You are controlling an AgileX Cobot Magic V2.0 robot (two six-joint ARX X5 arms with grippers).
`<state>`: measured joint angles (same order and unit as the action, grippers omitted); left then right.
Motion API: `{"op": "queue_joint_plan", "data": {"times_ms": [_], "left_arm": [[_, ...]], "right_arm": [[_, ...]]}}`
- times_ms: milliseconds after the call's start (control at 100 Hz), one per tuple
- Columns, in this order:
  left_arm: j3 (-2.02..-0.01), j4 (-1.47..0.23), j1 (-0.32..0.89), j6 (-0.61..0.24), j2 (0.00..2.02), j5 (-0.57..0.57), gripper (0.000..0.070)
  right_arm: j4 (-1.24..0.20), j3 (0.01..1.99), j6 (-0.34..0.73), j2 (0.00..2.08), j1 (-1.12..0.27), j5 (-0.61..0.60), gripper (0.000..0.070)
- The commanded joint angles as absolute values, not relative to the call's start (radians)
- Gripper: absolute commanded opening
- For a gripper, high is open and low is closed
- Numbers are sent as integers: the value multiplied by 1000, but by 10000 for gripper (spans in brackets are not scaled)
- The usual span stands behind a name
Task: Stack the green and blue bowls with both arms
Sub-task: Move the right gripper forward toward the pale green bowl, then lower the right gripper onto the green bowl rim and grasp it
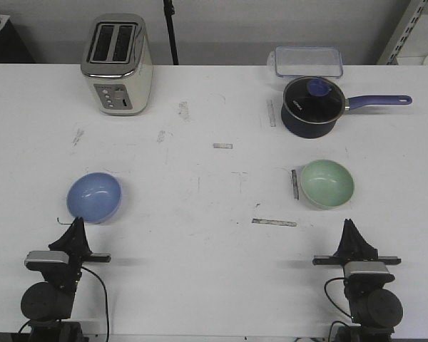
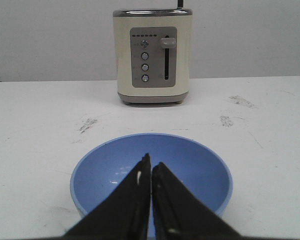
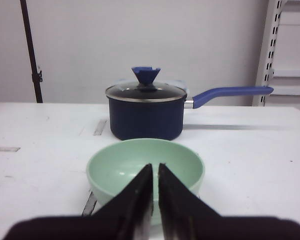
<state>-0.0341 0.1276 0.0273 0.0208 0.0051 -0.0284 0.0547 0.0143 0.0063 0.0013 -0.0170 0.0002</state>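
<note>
The blue bowl [image 1: 94,197] sits upright on the left of the white table, just ahead of my left gripper [image 1: 77,225], which is shut and empty near the front edge. In the left wrist view the blue bowl [image 2: 190,165] lies right behind the closed gripper [image 2: 150,161]. The green bowl [image 1: 327,183] sits upright on the right, ahead of my right gripper [image 1: 349,225], also shut and empty. In the right wrist view the green bowl [image 3: 135,162] lies just beyond the closed gripper [image 3: 155,167]. The two bowls stand far apart.
A cream toaster [image 1: 117,64] stands at the back left. A dark navy saucepan with lid and purple-blue handle [image 1: 313,105] stands behind the green bowl, with a clear lidded box [image 1: 308,61] behind it. Tape strips [image 1: 274,222] mark the table.
</note>
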Motion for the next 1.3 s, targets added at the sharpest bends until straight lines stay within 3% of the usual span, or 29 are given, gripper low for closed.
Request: {"op": "queue_joint_plan", "data": {"times_ms": [0, 180, 330, 570, 1010, 1290], "left_arm": [[-12, 143, 27, 33, 3, -30, 2], [-12, 143, 27, 33, 3, -30, 3], [-12, 143, 27, 33, 3, -30, 2], [-12, 143, 27, 33, 3, -30, 2], [-12, 143, 27, 33, 3, -30, 3], [-12, 143, 27, 33, 3, -30, 2]], "right_arm": [[68, 13, 3, 1, -18, 0, 13], [68, 13, 5, 1, -18, 0, 13], [84, 22, 101, 1, -18, -1, 11], [46, 172, 21, 54, -19, -2, 10], [-65, 567, 0, 511, -19, -4, 10], [-281, 799, 0, 793, -19, -4, 10]]}}
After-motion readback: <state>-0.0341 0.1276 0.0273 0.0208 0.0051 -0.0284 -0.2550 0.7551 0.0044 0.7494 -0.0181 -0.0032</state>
